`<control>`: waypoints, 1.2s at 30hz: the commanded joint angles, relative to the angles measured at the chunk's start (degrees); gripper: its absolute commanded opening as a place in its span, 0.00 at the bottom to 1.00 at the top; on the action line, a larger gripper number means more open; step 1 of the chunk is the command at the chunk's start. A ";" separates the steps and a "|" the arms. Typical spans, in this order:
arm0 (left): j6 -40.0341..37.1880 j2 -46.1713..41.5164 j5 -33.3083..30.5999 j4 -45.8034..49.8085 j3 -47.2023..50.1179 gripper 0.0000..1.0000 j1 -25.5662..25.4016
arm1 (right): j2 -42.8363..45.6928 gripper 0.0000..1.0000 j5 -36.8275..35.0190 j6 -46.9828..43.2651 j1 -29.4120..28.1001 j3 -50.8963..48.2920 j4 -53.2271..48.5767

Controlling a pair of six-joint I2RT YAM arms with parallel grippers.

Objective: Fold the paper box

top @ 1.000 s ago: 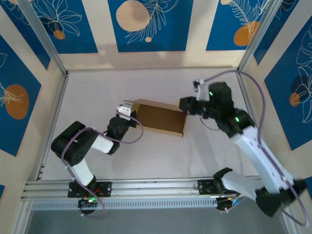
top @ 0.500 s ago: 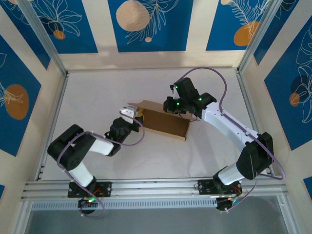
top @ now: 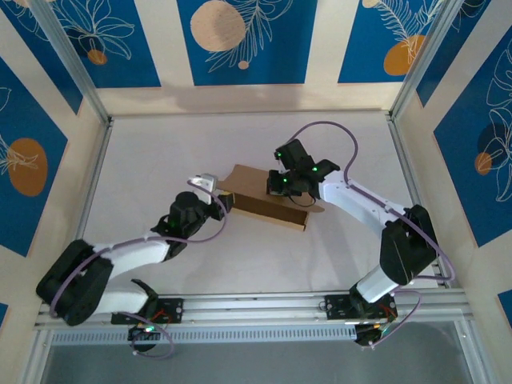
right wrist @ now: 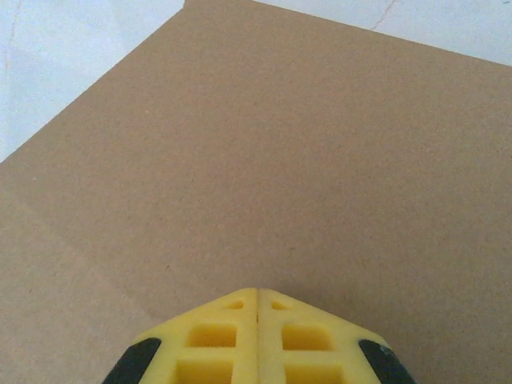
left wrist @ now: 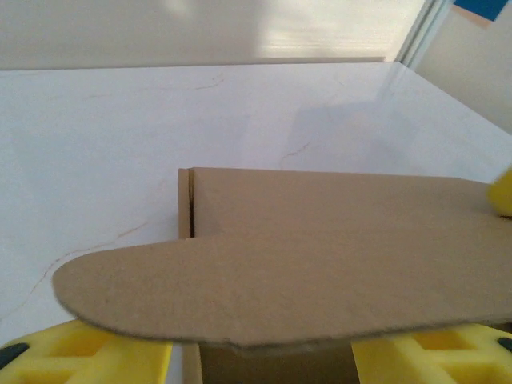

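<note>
Paper box [top: 258, 194] lies longways between the arms. Left gripper [top: 225, 199], jaws apart, sits at its left end; right gripper [right wrist: 258, 320], pinched together and empty, rests on top.

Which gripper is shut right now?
The right gripper: its yellow fingers meet tip to tip over the paper box. The left gripper differs: its fingers stand wide apart at the rounded flap.

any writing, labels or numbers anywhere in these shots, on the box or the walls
No text can be read in these pictures.
The paper box is plain brown cardboard with no print, in the close wrist views too.
The blue wall panels carry only leaf and circle patterns, no letters or numbers.
</note>
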State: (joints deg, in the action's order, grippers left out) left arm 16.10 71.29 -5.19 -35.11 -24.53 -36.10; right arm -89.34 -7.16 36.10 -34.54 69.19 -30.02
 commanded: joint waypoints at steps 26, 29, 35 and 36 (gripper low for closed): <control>-2.07 22.29 26.70 50.83 -48.18 0.66 14.67 | 11.57 0.39 5.26 -0.12 12.20 -7.90 -4.17; -0.36 28.56 33.56 49.21 -50.15 0.67 15.69 | 14.04 0.65 6.31 2.83 16.38 -10.18 -5.52; -1.29 32.93 32.29 49.58 -50.20 0.75 16.90 | 13.48 0.84 13.44 5.86 22.31 -13.33 -5.49; -1.42 33.24 32.80 49.42 -49.87 0.75 17.29 | 13.10 0.85 13.93 6.18 22.75 -13.71 -5.18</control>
State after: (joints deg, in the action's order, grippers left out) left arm 14.98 104.81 24.67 14.00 -73.63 -20.25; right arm -75.46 1.65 39.99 -12.62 56.71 -33.98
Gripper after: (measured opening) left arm 0.747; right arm 0.844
